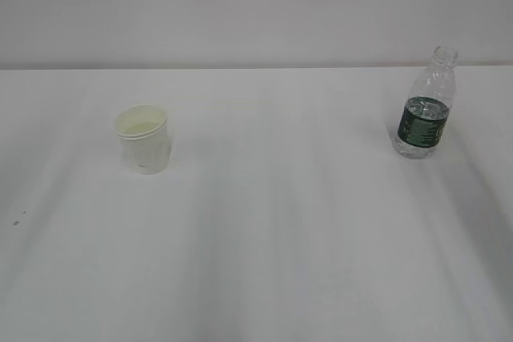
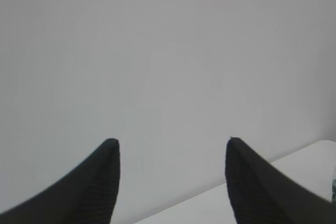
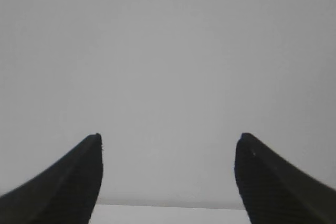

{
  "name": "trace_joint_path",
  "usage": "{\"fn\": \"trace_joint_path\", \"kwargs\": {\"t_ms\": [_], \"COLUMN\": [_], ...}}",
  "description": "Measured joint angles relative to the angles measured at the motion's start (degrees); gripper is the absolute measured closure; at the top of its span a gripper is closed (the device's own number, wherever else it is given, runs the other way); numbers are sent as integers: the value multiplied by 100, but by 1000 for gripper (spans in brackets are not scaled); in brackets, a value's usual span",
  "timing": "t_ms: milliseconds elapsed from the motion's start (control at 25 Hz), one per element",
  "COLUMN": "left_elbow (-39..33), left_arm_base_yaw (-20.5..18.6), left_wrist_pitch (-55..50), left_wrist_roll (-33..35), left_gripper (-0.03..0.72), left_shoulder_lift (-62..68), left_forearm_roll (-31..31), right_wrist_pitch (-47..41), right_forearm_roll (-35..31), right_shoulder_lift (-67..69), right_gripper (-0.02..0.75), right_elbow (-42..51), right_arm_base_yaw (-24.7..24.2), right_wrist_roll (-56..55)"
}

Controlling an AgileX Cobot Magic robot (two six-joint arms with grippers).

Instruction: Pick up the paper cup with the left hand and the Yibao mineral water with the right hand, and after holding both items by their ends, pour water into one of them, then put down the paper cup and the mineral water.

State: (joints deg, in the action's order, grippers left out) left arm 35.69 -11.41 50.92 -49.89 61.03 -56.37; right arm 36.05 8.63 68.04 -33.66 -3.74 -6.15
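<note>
The white paper cup point(image 1: 144, 138) stands upright on the left of the white table point(image 1: 272, 230), its cream inside showing. The Yibao mineral water point(image 1: 425, 106), a clear ribbed bottle with a dark green label and no cap, stands upright at the back right. Neither arm appears in the exterior view. In the left wrist view my left gripper point(image 2: 172, 142) is open, nothing between its black fingers, facing the grey wall; a sliver of the bottle point(image 2: 333, 190) shows at the right edge. My right gripper point(image 3: 169, 137) is open too, wider, with only wall and table edge beyond.
A pale grey wall point(image 1: 256, 6) rises behind the table's far edge. A couple of tiny dark specks point(image 1: 18, 219) lie near the left edge. The strip of table point(image 2: 294, 174) seen by the left wrist view runs at a slant.
</note>
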Motion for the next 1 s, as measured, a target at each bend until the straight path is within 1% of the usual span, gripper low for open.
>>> {"fn": "trace_joint_path", "kwargs": {"t_ms": [360,600,800,1000], "left_elbow": [-89,-94,-94,-94], "left_arm_base_yaw": [0,0,-14,-116], "left_wrist_pitch": [-254,-333,-367,-380], "left_wrist_roll": [0,-4,-4,-4], "left_gripper": [241,241,241,241], "left_shoulder_lift": [172,311,590,841], "left_forearm_roll": [93,559,1082,1337], "right_wrist_pitch": [-92,-487,-528,-551], "right_forearm_roll": [0,0,0,0], "right_shoulder_lift": [-58,-359,-495,-494], "right_gripper": [147,147,147,147], "right_elbow": [0,13,13,13], "right_arm_base_yaw": [0,0,0,0], "right_wrist_roll": [0,0,107,134]}}
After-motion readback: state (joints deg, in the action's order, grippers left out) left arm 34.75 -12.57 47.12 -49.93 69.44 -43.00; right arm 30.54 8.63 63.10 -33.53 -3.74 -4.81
